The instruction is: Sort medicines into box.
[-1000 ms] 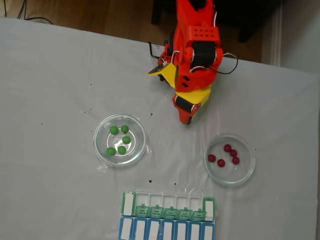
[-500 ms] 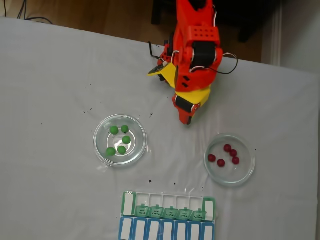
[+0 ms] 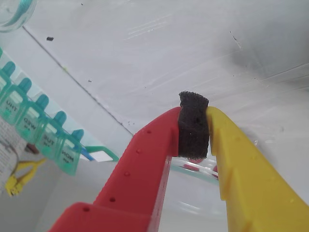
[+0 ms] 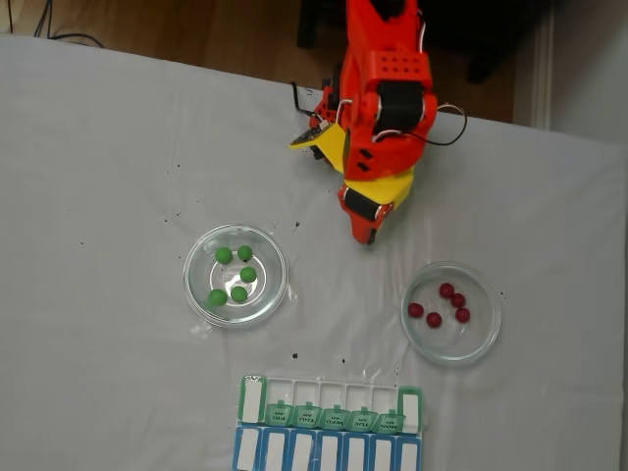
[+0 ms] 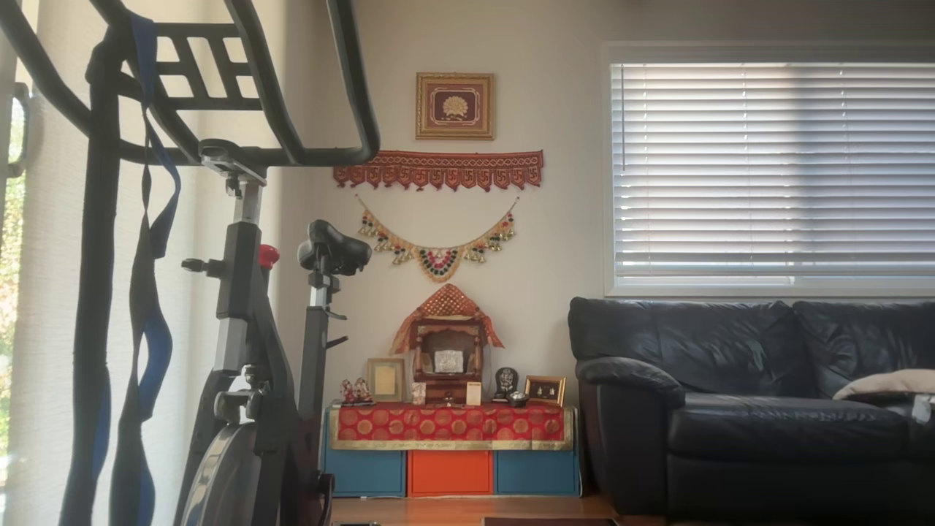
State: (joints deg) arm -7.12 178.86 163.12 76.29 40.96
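While its red and yellow fingers meet on a black foam pad at their tips in the wrist view, the pincer (image 3: 194,126) is closed and holds nothing. In the fixed view the pincer (image 4: 370,234) points down at bare white surface (image 4: 108,177), between two round glass dishes that both lie toward the picture's lower edge. The dish (image 4: 199,294) to its lower left holds five green medicines (image 4: 233,274); the dish (image 4: 485,338) to its lower right holds five dark red medicines (image 4: 441,304). Neither dish touches the pincer. The box (image 4: 332,404) lies well below the pincer at the bottom edge, its green lids in a row, touching a blue-framed organiser (image 4: 327,452) beyond it. In the wrist view the box (image 3: 38,130) sits to the left of the red finger, and the rim of a dish with red medicines shows between the fingers. The other view shows an exercise bike (image 5: 241,307) and a black sofa (image 5: 752,402).
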